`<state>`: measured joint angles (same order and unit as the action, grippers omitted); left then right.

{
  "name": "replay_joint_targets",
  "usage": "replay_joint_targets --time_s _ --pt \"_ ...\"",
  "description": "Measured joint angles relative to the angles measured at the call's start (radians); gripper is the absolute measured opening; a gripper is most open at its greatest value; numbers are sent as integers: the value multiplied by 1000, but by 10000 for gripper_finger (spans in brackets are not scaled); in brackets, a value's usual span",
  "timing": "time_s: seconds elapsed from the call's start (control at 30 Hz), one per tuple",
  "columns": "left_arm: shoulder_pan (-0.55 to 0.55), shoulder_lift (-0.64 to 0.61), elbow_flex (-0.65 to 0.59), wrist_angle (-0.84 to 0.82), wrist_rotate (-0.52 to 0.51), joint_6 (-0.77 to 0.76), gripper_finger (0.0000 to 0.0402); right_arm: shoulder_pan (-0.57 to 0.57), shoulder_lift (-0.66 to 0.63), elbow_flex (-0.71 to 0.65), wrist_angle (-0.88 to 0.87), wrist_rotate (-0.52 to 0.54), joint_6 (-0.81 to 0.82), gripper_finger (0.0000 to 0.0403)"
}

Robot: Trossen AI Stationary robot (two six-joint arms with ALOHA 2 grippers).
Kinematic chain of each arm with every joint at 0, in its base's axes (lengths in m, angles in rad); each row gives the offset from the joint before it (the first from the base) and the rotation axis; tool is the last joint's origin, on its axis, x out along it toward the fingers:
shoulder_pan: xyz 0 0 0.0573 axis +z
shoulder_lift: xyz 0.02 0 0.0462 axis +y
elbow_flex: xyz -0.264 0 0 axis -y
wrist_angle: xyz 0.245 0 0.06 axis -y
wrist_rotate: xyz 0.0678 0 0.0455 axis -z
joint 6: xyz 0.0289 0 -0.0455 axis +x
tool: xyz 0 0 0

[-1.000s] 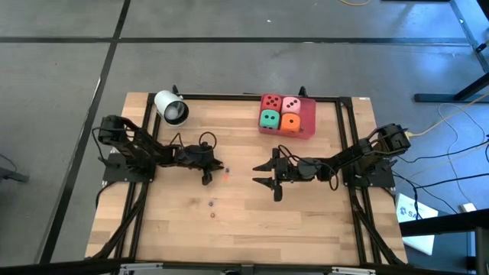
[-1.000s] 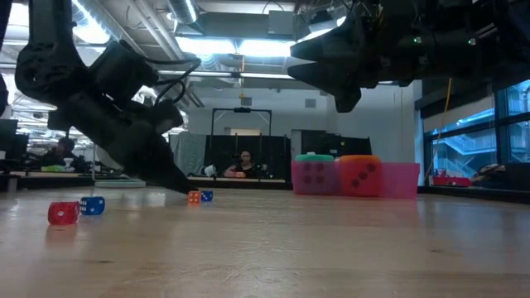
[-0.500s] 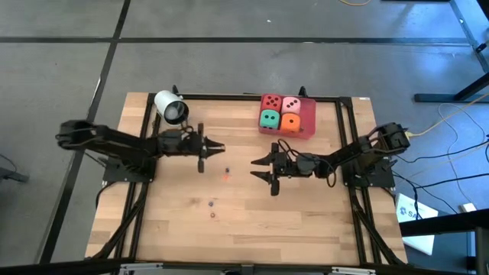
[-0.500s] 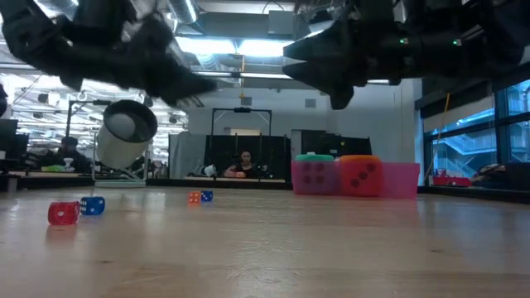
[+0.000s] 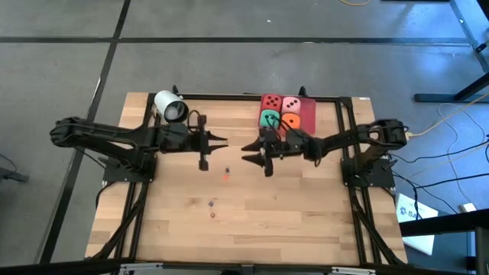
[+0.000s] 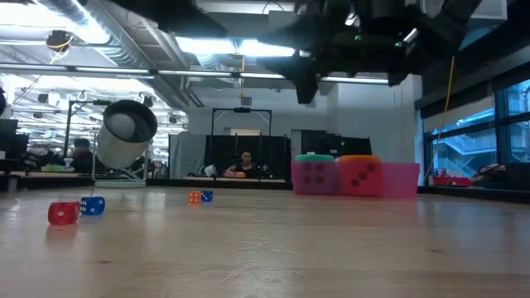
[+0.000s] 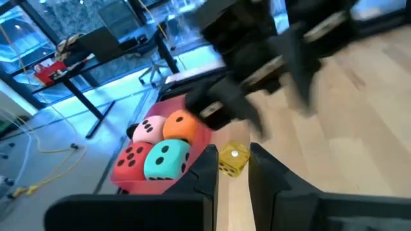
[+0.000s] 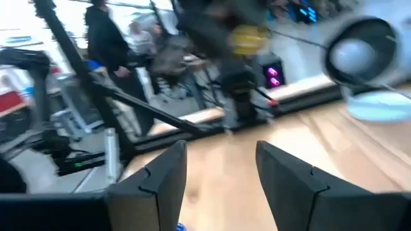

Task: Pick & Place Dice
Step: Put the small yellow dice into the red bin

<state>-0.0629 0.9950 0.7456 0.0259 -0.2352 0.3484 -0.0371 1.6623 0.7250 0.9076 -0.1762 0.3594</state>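
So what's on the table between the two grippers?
Nothing: the high view shows bare table between the left gripper, holding a small yellow die, and the open right gripper.

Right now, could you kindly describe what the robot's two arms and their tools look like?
Both arms are dark, jointed and slim, with black cables looping along them. The left tool and right tool each end in two black, tapering fingers. In the wrist views the fingers look flat and matte.

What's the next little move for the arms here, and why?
Probably ease the right gripper forward until its open fingers bracket the yellow die. The left gripper is shut on that die, held up in the air and pointing at the right gripper, which faces it across a small gap. It looks like a handover.
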Motion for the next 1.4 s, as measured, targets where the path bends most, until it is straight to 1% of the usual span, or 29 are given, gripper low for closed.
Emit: replay_joint_targets --time_s 0.07,0.23,0.43,0.57,0.7,0.87,1.13,1.4 --pt "-32 26 35 -39 -47 19 35 -33 0 1 -23 -11 27 185" --pt "-94 112 67 -63 -164 49 36 -99 0 0 -12 -129 115 185" --pt "-115 221 111 -63 -263 84 34 -122 0 0 26 -230 204 185" --pt "-115 269 147 -65 -271 108 36 -121 0 0 37 -262 229 185" --pt "-115 296 180 -78 -272 117 34 -121 0 0 38 -258 236 185" --pt "-115 304 197 -83 -271 121 36 -124 0 -1 9 -205 238 185" --pt "-115 304 197 -83 -266 120 34 -127 5 -1 11 -157 230 185" --pt "-114 304 197 -87 -268 119 34 -127 82 77 26 -205 232 185"
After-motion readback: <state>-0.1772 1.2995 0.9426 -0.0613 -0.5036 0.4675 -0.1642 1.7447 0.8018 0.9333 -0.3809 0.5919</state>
